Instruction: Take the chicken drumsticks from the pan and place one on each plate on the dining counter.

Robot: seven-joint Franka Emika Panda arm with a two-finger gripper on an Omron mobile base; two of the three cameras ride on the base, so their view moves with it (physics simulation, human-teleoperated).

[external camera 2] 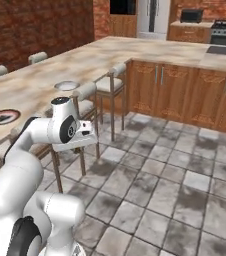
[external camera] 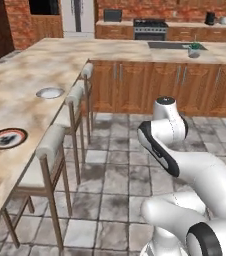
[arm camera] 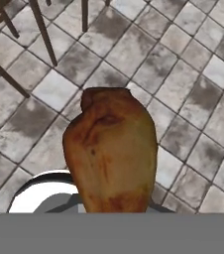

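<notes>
Even, soft rendered light throughout, no glare. Faint shadows pool under the stools. Textures look slightly blurred and pixelated.

Long beige-marbled stone dining counter on brown wooden base runs along left side. Two plates lie flat on its top, well apart: white round plate with dark and red rim ring near counter's edge, small dark shape at its centre, too blurred to identify; greyish-white rimmed round plate farther along. Wooden stools with pale cushions stand on grey-tiled floor just beside counter.
</notes>
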